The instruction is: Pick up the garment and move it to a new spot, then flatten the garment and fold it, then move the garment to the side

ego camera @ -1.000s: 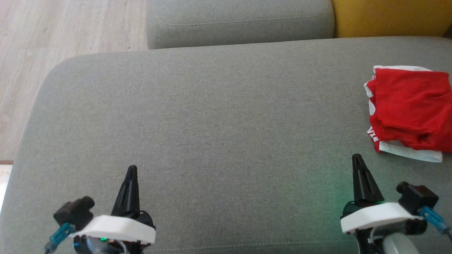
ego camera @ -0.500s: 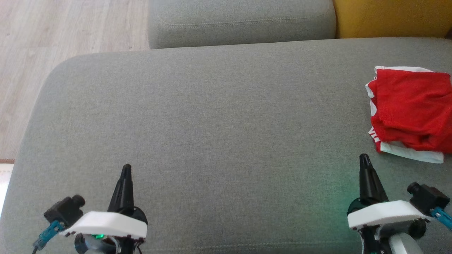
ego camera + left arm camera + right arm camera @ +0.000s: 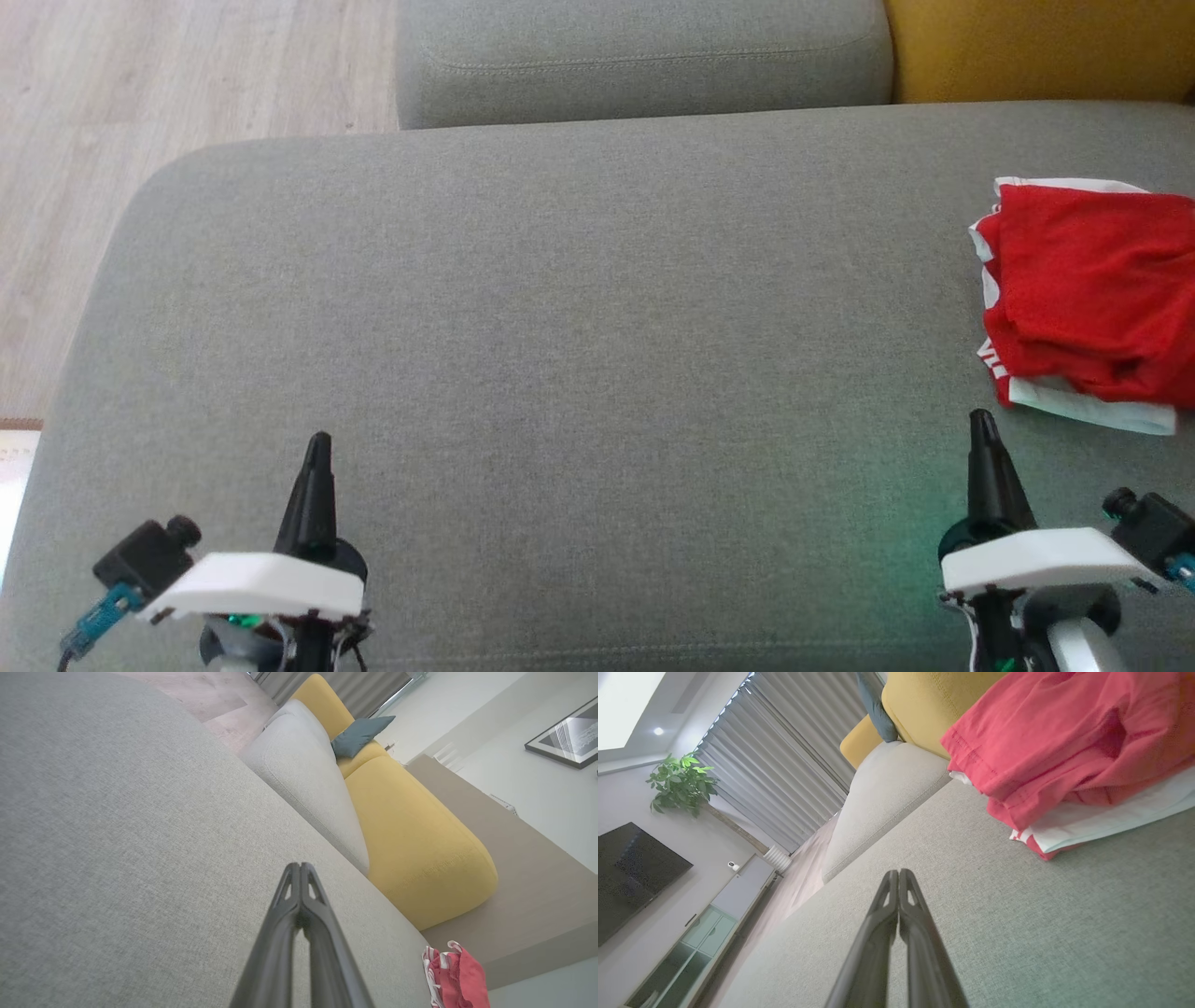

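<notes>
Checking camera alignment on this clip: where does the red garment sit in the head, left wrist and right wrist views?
Head view: red garment at the right edge, mid-height, on the grey sofa seat.
Left wrist view: bottom right corner, small.
Right wrist view: upper right, large and close.
Shared landmark: the yellow cushion.

Home living room: sofa [image 3: 560, 327], television [image 3: 630, 877], curtains [image 3: 784, 756], potted plant [image 3: 682, 784].
</notes>
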`<state>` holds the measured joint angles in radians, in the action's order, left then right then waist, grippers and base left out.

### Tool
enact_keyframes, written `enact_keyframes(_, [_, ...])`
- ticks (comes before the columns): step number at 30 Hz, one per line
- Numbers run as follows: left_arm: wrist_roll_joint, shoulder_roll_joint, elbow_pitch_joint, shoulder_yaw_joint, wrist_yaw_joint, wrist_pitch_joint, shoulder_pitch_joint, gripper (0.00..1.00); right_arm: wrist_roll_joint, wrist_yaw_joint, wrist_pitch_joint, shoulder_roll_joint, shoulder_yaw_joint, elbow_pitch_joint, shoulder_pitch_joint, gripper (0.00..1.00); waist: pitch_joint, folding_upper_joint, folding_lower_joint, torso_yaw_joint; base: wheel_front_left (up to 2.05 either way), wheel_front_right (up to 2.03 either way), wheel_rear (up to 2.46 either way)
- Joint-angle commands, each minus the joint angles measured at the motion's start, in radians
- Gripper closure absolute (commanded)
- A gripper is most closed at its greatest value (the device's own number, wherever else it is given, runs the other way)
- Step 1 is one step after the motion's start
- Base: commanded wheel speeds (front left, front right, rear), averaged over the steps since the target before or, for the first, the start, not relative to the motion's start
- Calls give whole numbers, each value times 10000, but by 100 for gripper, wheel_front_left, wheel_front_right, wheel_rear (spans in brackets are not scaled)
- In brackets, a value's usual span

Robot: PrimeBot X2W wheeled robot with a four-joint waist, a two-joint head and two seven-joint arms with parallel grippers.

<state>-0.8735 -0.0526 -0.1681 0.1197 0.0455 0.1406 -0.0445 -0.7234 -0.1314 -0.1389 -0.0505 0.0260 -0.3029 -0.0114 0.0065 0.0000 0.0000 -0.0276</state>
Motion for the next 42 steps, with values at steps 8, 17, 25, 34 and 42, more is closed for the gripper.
enact_keyframes(8, [-931, -160, 160, -354, 160, -263, 663, 100, -1109, 3, 270, -195, -72, 404, -596, 100, -4, 0, 0, 29, 0, 0, 0])
enact_keyframes(17, [-1805, -179, 44, -549, 249, -507, 768, 100, -2147, 4, 517, -208, -190, 430, -639, 100, -7, 0, 0, 61, 0, 0, 0])
enact_keyframes(25, [-2673, -194, -72, -750, 338, -756, 874, 100, -3179, 4, 768, -216, -313, 456, -682, 100, -11, 0, 0, 92, 0, 0, 0])
enact_keyframes(34, [-3534, -204, -189, -956, 426, -1009, 980, 100, -4204, 5, 1023, -221, -441, 481, -725, 100, -15, 0, 0, 124, 0, 0, 0])
enact_keyframes(42, [-4202, -210, -281, -1120, 495, -1210, 1064, 100, -5002, 5, 1224, -222, -544, 500, -759, 100, -18, 0, 0, 149, 0, 0, 0])
